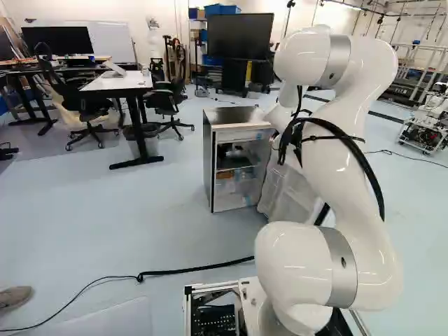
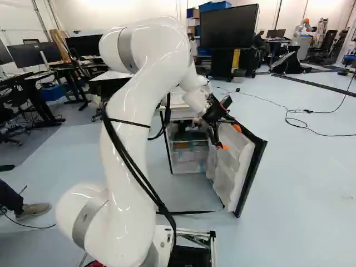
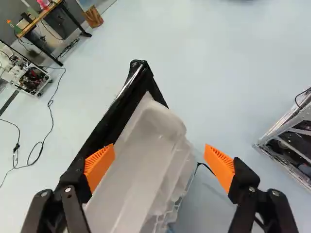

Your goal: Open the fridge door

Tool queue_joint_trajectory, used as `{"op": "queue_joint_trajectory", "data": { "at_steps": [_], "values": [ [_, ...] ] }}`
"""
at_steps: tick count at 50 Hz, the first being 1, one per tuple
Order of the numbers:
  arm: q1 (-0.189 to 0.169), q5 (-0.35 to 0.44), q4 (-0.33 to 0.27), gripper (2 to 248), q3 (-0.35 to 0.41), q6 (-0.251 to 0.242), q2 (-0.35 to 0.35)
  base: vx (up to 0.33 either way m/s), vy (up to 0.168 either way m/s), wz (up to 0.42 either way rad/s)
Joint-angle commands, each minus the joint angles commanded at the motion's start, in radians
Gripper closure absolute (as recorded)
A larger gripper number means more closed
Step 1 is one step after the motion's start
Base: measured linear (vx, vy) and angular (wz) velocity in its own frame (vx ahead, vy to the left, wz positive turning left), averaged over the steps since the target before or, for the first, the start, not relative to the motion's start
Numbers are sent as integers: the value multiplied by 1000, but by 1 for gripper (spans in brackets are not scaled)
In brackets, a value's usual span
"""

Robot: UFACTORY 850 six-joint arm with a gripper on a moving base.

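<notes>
Beside the inner face of the white-lined, black-edged fridge door, near its top, hangs the black hand — its two orange-padded fingers spread, gripping nothing. The upright door stands well open from the pale, box-shaped fridge cabinet, its free edge toward the base. One finger overlaps the black rim in the wrist view; contact can't be told. Opening further would call for an outward push on that inner face — away from the cabinet's mouth.

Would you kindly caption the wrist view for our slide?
An open gripper at the white-lined inner side of the swung-open fridge door.
</notes>
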Motion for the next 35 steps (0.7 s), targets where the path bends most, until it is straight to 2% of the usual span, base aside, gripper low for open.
{"op": "queue_joint_trajectory", "data": {
  "at_steps": [20,27,35],
  "values": [
    [-47,0,0,3,-98,0,-56,0,0,0],
    [-46,0,0,3,-92,0,-52,0,0,0],
    [-32,0,-17,3,-49,0,-28,0,0,0]
  ]
}}
